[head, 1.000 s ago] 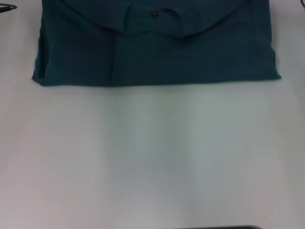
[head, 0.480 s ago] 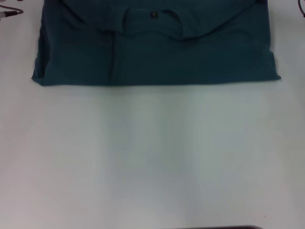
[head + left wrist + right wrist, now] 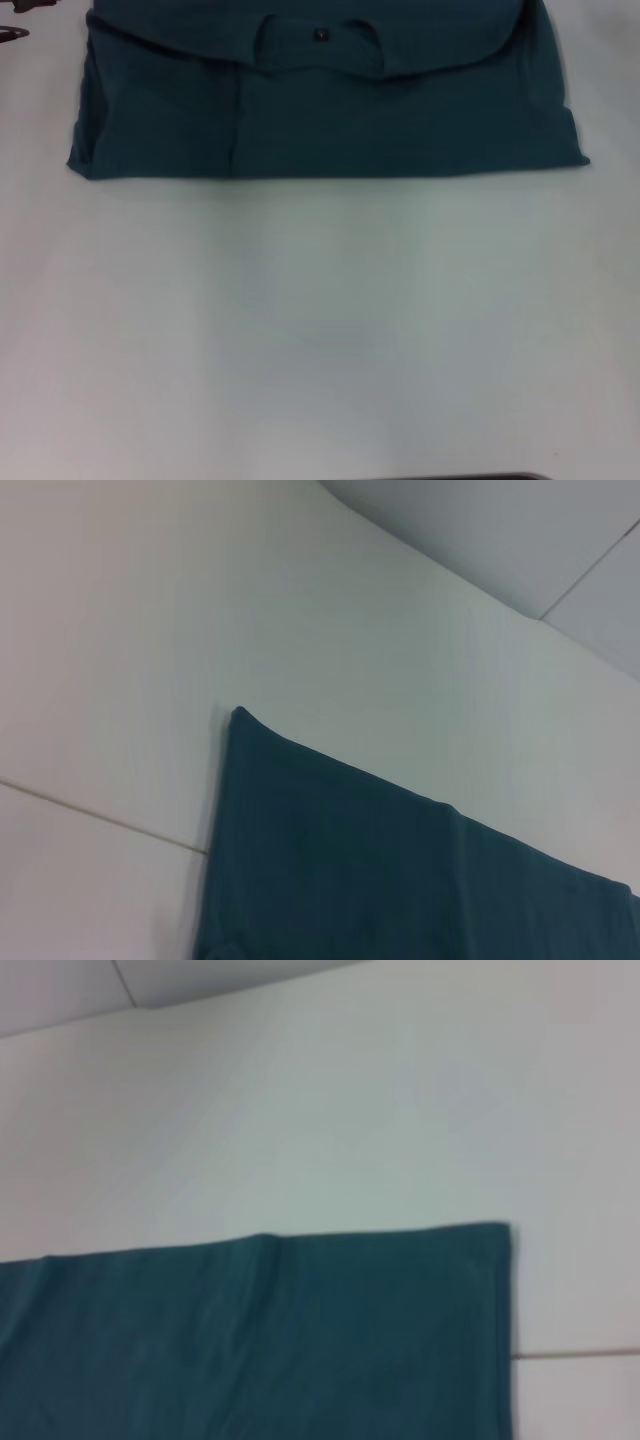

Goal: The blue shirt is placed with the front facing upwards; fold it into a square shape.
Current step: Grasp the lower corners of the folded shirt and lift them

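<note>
The shirt (image 3: 330, 95) is sitting folded into a wide rectangle at the far side of the desk (image 3: 320, 330), collar facing up. The left end effector (image 3: 15, 20) is just peeking in at the far left, can't tell its state; the right one's out of view. Risk: it's wide, and another fold could drag layers loose.

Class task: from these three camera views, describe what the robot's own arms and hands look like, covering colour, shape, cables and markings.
Very little of them shows. In the head view only a small dark part of the left hand pokes in at the far left edge, beside the blue shirt. It looks dark grey to black and thin; no cables or markings can be made out. The right hand is out of view, and neither wrist view shows fingers.
</note>
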`<control>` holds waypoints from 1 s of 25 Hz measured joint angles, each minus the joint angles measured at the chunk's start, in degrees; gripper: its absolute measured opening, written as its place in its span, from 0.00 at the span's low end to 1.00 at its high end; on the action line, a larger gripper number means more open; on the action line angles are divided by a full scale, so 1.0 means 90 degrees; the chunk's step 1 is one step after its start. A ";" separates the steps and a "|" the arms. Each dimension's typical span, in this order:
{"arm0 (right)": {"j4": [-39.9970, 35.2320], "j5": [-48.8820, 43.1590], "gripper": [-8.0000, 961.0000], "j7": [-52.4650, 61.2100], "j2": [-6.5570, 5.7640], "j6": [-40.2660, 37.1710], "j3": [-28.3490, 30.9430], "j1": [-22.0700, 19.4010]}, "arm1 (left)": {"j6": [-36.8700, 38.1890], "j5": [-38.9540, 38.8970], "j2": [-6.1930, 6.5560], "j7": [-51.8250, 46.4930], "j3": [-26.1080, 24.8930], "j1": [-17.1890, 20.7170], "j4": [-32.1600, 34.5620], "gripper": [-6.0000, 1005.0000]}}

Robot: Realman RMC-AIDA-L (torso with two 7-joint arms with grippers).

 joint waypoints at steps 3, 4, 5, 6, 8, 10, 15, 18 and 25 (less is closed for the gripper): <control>0.0043 0.0001 0.41 0.0144 -0.0111 0.0296 0.0008 0.0015 | 0.0119 -0.0016 -0.0040 -0.0001 -0.0010 0.0078 -0.0118 0.48; 0.0088 0.0012 0.45 0.0213 -0.0158 0.0529 0.0022 0.0002 | 0.0185 -0.0053 -0.0050 -0.0001 -0.0013 0.0124 -0.0177 0.51; 0.0139 0.0062 0.50 0.0220 -0.0189 0.0841 0.0097 -0.0042 | 0.0264 -0.0113 -0.0059 -0.0001 -0.0017 0.0184 -0.0239 0.54; 0.0192 0.0164 0.54 0.0145 -0.0212 0.1237 0.0218 -0.0110 | 0.0429 -0.0258 -0.0080 0.0016 -0.0017 0.0300 -0.0365 0.57; 0.0279 0.0604 0.62 -0.0335 -0.0205 0.2101 0.0640 -0.0366 | 0.0798 -0.0592 -0.0108 0.0081 -0.0017 0.0546 -0.0617 0.62; 0.0363 0.1360 0.70 -0.1086 -0.0128 0.3169 0.1168 -0.0787 | 0.1311 -0.1018 -0.0126 0.0183 -0.0017 0.0891 -0.0966 0.63; 0.0441 0.2584 0.80 -0.2076 -0.0028 0.4698 0.1857 -0.1820 | 0.2633 -0.1894 -0.0038 0.0270 -0.0047 0.1698 -0.1493 0.64; 0.0360 0.2946 0.81 -0.2486 0.0002 0.5253 0.2001 -0.2332 | 0.3165 -0.2136 0.0024 0.0246 -0.0228 0.2004 -0.1389 0.64; 0.0272 0.3169 0.80 -0.3200 0.0239 0.6192 0.2184 -0.2766 | 0.3386 -0.2184 -0.0016 0.0327 -0.0613 0.2368 -0.0706 0.64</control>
